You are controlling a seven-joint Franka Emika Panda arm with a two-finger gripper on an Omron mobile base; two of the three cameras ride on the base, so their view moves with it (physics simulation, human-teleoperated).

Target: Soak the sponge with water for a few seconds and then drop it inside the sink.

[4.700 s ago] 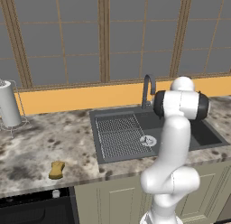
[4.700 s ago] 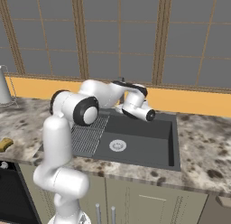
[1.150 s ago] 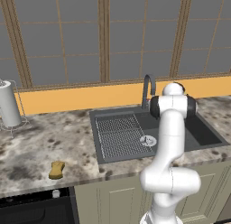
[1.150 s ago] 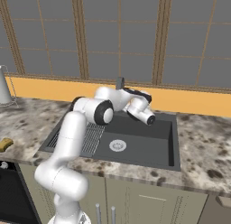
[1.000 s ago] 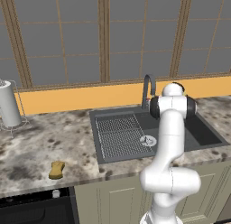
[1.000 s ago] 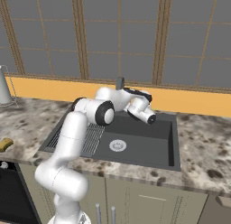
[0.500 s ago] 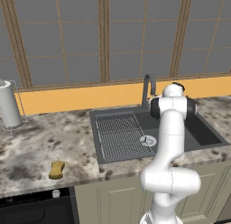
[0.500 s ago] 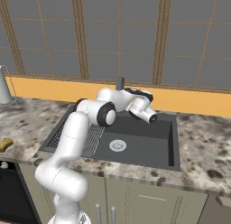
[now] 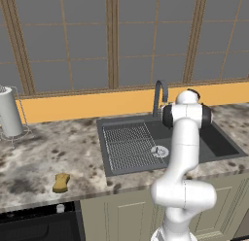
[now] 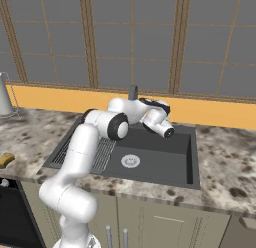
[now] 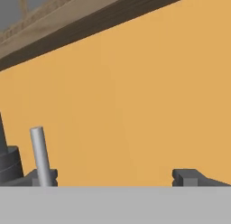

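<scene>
The mustard-yellow sponge (image 9: 61, 182) lies on the speckled counter left of the sink (image 9: 216, 144), far from the arm; it also sits at the left edge of the right base view (image 10: 6, 159). My gripper (image 11: 115, 177) is open and holds nothing, its dark fingertips (image 11: 186, 176) wide apart and facing the orange back wall. The faucet's grey lever (image 11: 40, 155) stands just beside the left fingertip. From the right side, the gripper (image 10: 149, 103) hovers over the sink's back rim (image 10: 165, 164) by the dark faucet (image 9: 159, 93). The water is out of view.
A paper towel roll on a wire holder (image 9: 9, 116) stands at the far left of the counter. A ribbed drainboard (image 9: 127, 145) fills the sink's left half, with a round silver drain (image 10: 130, 161) in the basin. Windows rise behind the orange backsplash.
The hand has shifted only slightly near the faucet. The sponge has not moved.
</scene>
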